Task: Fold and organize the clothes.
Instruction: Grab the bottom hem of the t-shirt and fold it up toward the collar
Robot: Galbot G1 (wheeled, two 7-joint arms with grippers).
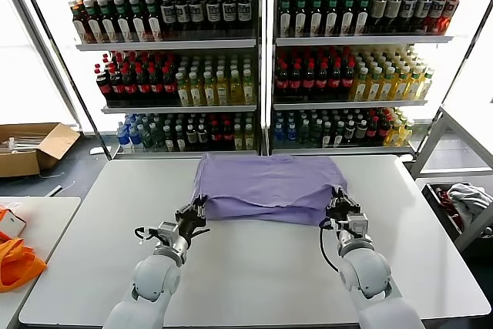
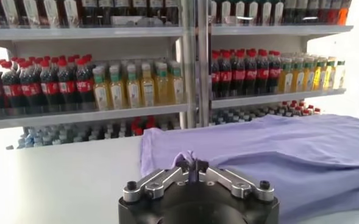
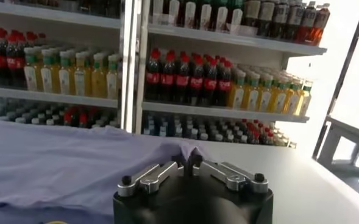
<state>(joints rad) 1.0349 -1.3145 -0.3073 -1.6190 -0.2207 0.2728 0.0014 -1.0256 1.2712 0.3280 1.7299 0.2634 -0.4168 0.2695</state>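
Folded lavender T-shirt (image 1: 268, 186) lies long side across the worktop (image 1: 254, 267); left claw (image 1: 197, 213) and right claw (image 1: 339, 207) hide its near corners, grip unclear.

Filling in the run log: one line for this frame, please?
stage: fold in progress | T-shirt: folded on table | left gripper: at near-left corner | right gripper: at near-right corner | grip state: unclear
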